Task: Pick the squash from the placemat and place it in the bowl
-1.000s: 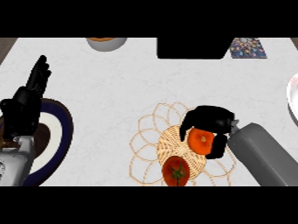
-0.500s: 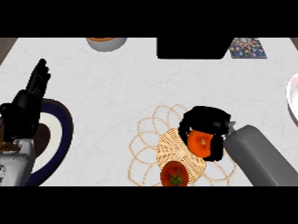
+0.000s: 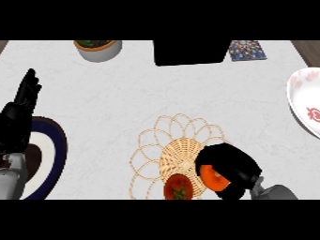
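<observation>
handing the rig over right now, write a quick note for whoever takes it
Right hand: curled round one orange squash, at the woven placemat's lower right.
Left hand: open, fingers up, resting at the left over a dark blue plate.
A red tomato lies on the placemat.
The white bowl sits at the right edge.
Done: squash grasped.
Left: carry it to the bowl and release.

Right hand (image 3: 226,165) curled round squash (image 3: 215,178) over near placemat (image 3: 163,140); bowl (image 3: 315,108) far right; left hand (image 3: 15,122) resting open.
</observation>
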Tool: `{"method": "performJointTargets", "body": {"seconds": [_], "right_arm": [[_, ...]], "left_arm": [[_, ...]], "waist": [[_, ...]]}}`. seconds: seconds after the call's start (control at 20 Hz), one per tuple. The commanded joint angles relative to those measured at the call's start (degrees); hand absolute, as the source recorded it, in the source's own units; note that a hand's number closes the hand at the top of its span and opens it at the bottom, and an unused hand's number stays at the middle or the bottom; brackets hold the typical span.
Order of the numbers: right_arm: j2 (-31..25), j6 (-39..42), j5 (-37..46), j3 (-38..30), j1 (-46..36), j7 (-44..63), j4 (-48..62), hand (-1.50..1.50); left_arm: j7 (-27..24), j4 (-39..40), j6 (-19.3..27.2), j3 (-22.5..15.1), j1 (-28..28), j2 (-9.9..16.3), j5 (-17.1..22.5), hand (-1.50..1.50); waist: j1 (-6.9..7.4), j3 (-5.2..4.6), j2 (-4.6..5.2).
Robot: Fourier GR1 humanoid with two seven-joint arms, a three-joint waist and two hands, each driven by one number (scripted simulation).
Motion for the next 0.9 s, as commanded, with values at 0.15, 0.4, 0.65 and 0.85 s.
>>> {"method": "performJointTargets", "body": {"seconds": [0.15,0.4,0.65,0.85], "right_arm": [[6.3,-4.1,-5.1,0.5,21.2,11.0,-24.0,1.50],[4.9,-8.2,-7.8,-1.2,34.6,13.3,-44.2,1.50],[2.8,-7.3,-10.5,-11.2,42.1,20.3,-60.8,1.50],[4.6,-6.9,-18.0,-20.5,37.4,21.6,-58.0,1.50]], "left_arm": [[1.3,-3.4,-0.9,1.4,2.2,0.9,1.6,0.00],[1.3,-5.0,0.9,-0.6,3.3,-0.4,-1.1,0.00],[1.1,-2.3,-0.4,-1.0,0.5,-0.6,-0.7,0.00],[3.1,-4.7,-0.5,-2.5,-1.5,-1.1,-1.8,0.00]], "waist": [[-0.96,0.41,0.30],[-0.83,0.50,0.52],[1.39,0.52,1.51],[3.53,0.59,1.89]]}}
